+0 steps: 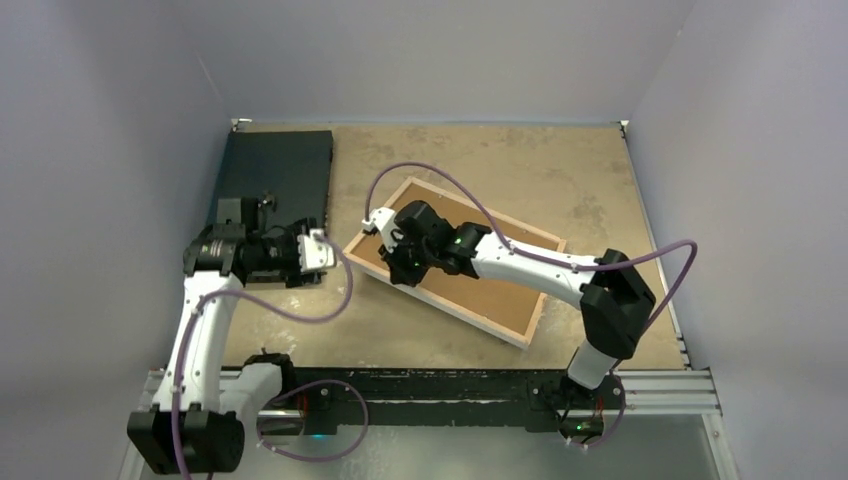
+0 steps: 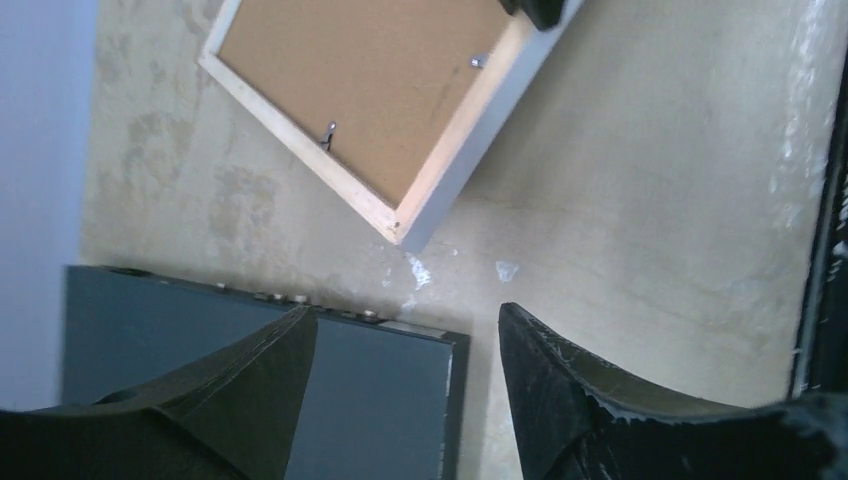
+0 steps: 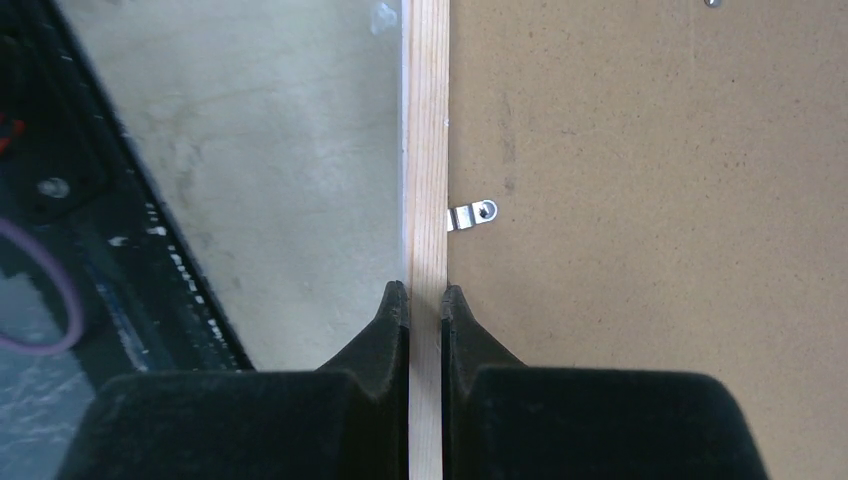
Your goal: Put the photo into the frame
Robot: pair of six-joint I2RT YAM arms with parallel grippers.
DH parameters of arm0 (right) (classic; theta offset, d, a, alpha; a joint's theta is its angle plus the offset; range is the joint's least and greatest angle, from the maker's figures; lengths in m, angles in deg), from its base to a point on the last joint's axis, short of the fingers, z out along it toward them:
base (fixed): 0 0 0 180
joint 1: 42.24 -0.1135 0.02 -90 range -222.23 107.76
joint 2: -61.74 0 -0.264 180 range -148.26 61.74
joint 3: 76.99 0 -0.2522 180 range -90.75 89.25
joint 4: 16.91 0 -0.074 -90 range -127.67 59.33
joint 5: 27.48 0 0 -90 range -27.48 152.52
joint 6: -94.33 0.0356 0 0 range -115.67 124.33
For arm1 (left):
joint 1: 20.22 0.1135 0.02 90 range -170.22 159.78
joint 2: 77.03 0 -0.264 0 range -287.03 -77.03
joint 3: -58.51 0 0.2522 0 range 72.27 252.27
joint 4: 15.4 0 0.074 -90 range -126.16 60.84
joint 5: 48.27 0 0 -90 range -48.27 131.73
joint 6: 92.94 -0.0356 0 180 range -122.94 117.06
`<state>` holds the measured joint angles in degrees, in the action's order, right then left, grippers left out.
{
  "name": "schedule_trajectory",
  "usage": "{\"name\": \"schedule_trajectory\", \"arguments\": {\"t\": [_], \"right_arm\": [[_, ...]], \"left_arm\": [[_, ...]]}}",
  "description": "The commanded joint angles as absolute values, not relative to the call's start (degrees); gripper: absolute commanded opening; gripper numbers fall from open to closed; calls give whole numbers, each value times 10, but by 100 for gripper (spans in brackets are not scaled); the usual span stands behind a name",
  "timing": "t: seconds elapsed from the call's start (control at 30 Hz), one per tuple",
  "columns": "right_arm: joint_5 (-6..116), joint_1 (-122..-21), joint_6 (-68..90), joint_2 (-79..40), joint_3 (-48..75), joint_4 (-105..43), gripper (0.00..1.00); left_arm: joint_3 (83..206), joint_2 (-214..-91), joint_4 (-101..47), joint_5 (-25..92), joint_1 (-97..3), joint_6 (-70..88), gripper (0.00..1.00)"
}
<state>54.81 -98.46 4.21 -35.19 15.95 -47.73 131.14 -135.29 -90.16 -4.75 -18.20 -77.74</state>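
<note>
The frame (image 1: 490, 212) lies back up in the middle of the table, with a brown fibreboard backing panel (image 1: 490, 280) inside its wooden rails. My right gripper (image 1: 392, 260) is shut on the frame's near long rail, one finger on each side (image 3: 426, 295). My left gripper (image 1: 322, 250) is open and empty, hovering over the near right corner of the flat black board (image 1: 275, 170). The left wrist view shows the frame's near corner (image 2: 470, 130) ahead of the open left gripper (image 2: 405, 320). The photo is not in view.
The black board (image 2: 360, 400) lies at the far left of the table. Small metal clips (image 3: 470, 215) hold the backing panel (image 3: 650, 250). A black rail (image 1: 440, 385) runs along the table's near edge. Grey walls enclose the table.
</note>
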Motion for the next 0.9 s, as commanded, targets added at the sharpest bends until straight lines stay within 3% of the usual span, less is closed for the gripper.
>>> {"name": "schedule_trajectory", "arguments": {"t": [0.0, 0.17, 0.3, 0.5, 0.67, 0.87], "right_arm": [[446, -959, 67, -299, 109, -422, 0], [414, -951, 75, -305, 69, -437, 0], [400, -951, 79, -330, 19, -459, 0], [386, -941, 83, -343, -37, -472, 0], [373, -940, 83, -350, -61, -486, 0], [387, -940, 76, -346, -57, -493, 0]], "left_arm": [[1241, -1253, -848, -57, -196, -971, 67], [1183, -1196, -717, -59, -227, -1036, 70], [1193, -1232, -711, -17, -298, -1092, 70], [1197, -1266, -669, 41, -364, -1057, 66], [1206, -1290, -623, 76, -384, -1007, 56], [1220, -1302, -627, 85, -391, -982, 33]]}}
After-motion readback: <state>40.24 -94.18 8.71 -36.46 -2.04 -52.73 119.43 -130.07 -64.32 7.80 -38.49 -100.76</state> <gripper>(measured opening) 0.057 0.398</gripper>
